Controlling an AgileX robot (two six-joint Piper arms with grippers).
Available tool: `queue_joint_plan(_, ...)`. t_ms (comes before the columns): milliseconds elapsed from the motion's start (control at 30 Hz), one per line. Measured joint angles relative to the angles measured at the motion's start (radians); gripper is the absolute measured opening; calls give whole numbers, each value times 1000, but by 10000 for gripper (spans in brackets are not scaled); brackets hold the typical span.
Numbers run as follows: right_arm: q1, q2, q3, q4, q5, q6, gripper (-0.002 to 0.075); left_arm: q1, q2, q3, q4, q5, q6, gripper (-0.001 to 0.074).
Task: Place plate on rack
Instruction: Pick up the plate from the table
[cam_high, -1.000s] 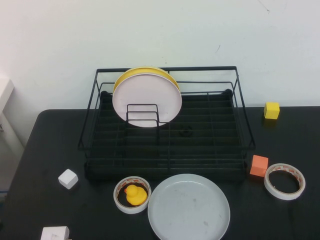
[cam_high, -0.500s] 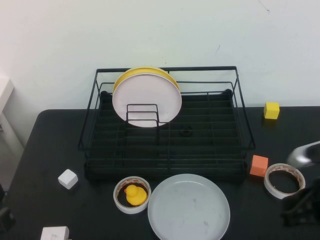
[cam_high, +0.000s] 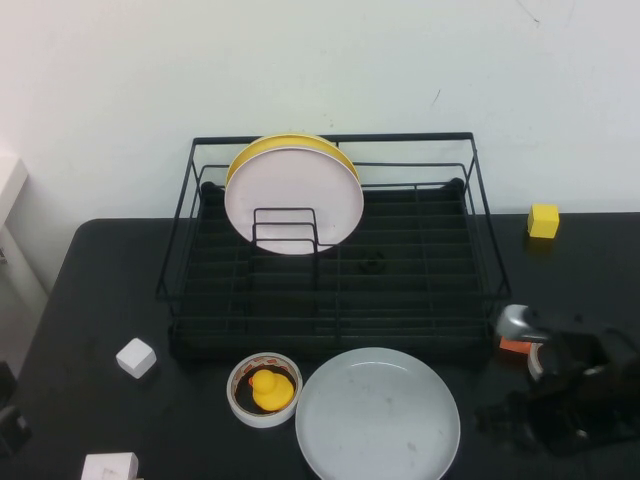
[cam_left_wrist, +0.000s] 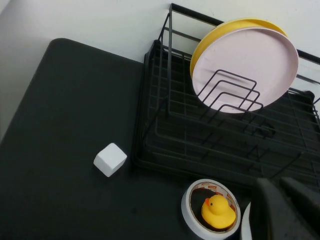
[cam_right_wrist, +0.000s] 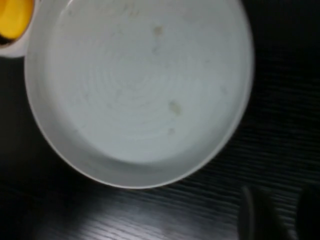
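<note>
High view, left to right: left gripper (cam_high: 10, 425) hovers high at the view's edge; I cannot tell its state. The pale, speckled plate (cam_high: 378, 415) lies flat before the rack (cam_high: 335, 290). Right gripper (cam_high: 500, 418) hovers beside it, slightly parted.

The right gripper (cam_high: 500, 415) hung low just beside the plate (cam_high: 378, 416) on its right, fingers parted and pointed at its rim, not touching. The left gripper (cam_left_wrist: 287, 210) hung high, well left of the plate, near the table's front corner.
</note>
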Motion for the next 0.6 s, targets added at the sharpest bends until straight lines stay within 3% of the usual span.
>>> queue_joint_plan(200,0,163,-129,38,90,-7,403,0,0,0,-11,4,-1,-1)
queue_joint_plan(267,0,217,-168,50,102,-11,448,0,0,0,-19,8,-1,-1)
queue_joint_plan(467,1,333,-243,65,105,-18,470,0,0,0,-26,9,-2,-1)
queue_joint_plan(600,1,404,-287,67,113,-39,417,0,0,0,-26,9,-4,-1)
